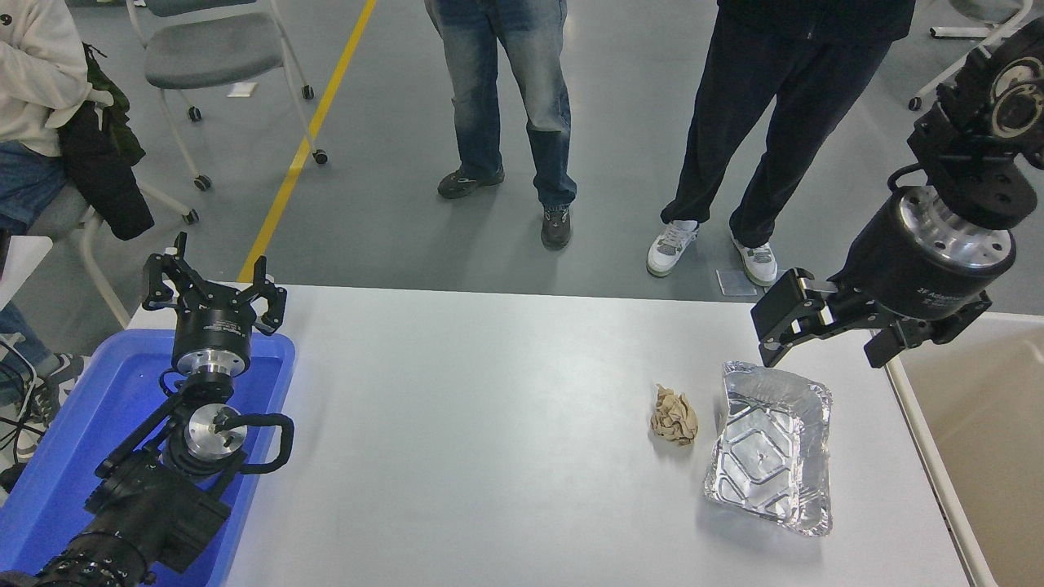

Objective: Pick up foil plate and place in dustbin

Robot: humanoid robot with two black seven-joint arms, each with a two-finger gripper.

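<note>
Head view over the white table. The foil plate, a crinkled silver tray with embossed base and rolled rim, lies flat on the right part of the table, its open side up. Just left of it, apart from it, rests a small crumpled tan paper ball.

The right gripper hangs in the air above the table's far right area, just beyond the plate's far edge; its fingers are spread apart and hold nothing, and it does not touch the plate. The right arm enters from the upper right edge.

The dustbin, beige with a pale rim and tan inside, stands off the table's right edge, next to the plate's side of the table.

The left gripper is parked at the lower left, fingers apart and empty, above a blue tray at the table's left end.

Beyond the far edge stand two people, seen only from the legs down, and a third person sits at far left beside a wheeled chair.
</note>
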